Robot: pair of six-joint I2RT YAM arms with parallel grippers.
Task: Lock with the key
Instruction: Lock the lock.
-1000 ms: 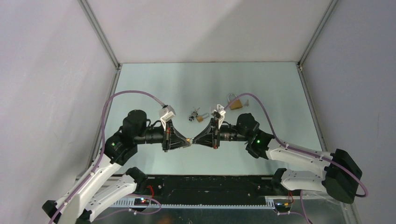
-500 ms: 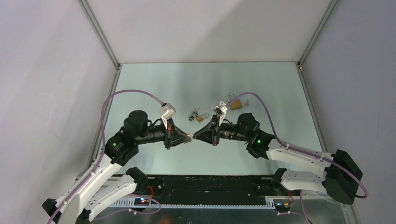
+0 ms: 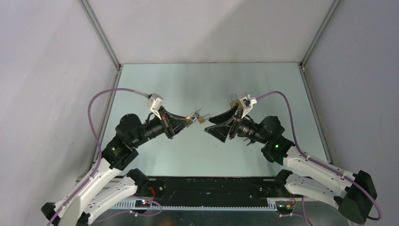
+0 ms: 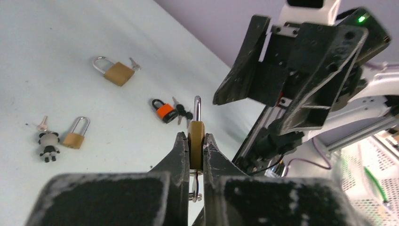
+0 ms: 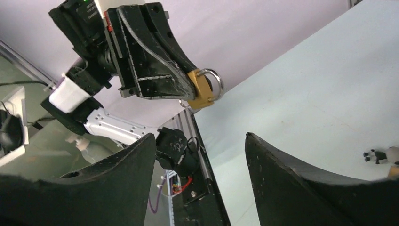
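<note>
A brass padlock [image 4: 196, 146] stands edge-on between my left gripper's [image 4: 195, 136] fingers, which are shut on its body, shackle pointing away. A key [image 4: 195, 186] with a small ring hangs from the padlock's underside, between the fingers. From the right wrist view the same padlock [image 5: 203, 89] sticks out of the left fingertips, above my right gripper [image 5: 200, 135]. The right gripper stands open and holds nothing. In the top view the left gripper [image 3: 191, 117] and the right gripper [image 3: 207, 124] face each other a short gap apart, above the table's middle.
On the table lie a brass padlock with a key [image 4: 117, 73], an orange padlock with keys [image 4: 164, 110], a small brass padlock [image 4: 75, 136] and a panda key fob [image 4: 47, 147]. Grey walls close in the table [image 3: 207, 80] on three sides.
The two grippers were tip to tip. Now the right gripper has opened and drawn back to the right, while the left arm has swung up and away with the padlock.
</note>
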